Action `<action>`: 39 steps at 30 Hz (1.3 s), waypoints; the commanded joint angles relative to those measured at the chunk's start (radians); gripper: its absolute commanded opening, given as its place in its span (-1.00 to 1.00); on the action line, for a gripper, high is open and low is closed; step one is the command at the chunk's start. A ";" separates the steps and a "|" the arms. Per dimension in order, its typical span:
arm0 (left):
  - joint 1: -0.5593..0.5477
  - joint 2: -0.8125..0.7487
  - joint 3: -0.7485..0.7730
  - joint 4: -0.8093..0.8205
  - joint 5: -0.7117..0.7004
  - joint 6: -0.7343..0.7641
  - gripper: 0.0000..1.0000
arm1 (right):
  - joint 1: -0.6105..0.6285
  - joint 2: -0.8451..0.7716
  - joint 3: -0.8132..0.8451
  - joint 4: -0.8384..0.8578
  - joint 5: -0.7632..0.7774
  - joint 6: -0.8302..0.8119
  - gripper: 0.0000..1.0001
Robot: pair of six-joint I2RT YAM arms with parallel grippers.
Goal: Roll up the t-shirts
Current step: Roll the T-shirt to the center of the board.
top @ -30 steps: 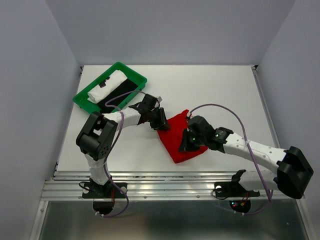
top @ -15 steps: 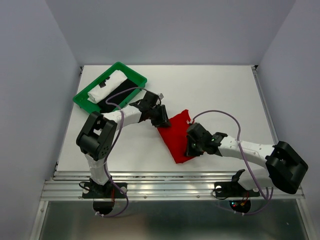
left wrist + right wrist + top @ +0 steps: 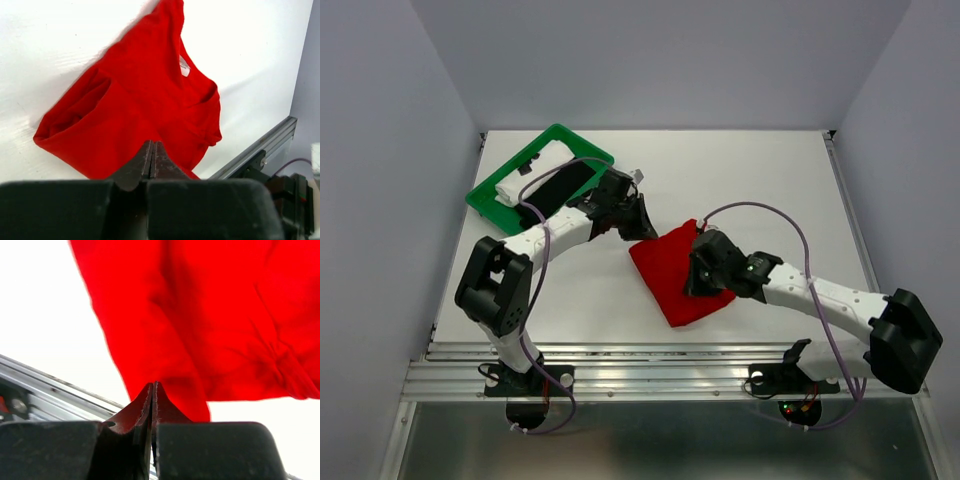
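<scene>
White bench point(image 3: 760, 190), red t-shirt point(image 3: 665, 280) crumpled at its middle, long axis roughly near-far. Left hand point(image 3: 151, 150) sits at the far-left corner, right hand point(image 3: 152, 390) over the right side. Both are pinched closed, and I can't tell if cloth is caught.

Left tool point(image 3: 151, 147) and right tool point(image 3: 152, 388) angle toward each other, fingers pressed fully together.

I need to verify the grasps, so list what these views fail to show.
Left gripper: shut at the t-shirt edge; in the left wrist view its own tips hide whether cloth is pinched.
Right gripper: likewise in the right wrist view; from above its wrist covers the tips.
Tray: top view, contents too small to identify, near corner behind the left arm.
</scene>
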 commanded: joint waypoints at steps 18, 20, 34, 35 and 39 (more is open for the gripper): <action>-0.014 0.164 -0.072 0.096 0.019 0.002 -1.00 | 0.001 0.274 -0.006 0.140 0.139 0.072 -0.97; -0.014 0.185 -0.058 0.079 0.019 0.014 -1.00 | 0.001 0.242 -0.002 0.125 0.134 0.061 -0.98; 0.030 -0.003 0.136 -0.156 -0.112 0.102 -0.81 | 0.264 0.169 0.285 -0.249 0.425 -0.065 -0.10; 0.041 -0.028 0.139 -0.171 -0.116 0.110 -0.77 | 0.303 0.189 0.296 -0.258 0.441 -0.065 0.06; 0.104 -0.082 0.124 -0.196 -0.111 0.120 -0.71 | 0.361 0.251 0.317 -0.295 0.497 -0.060 0.45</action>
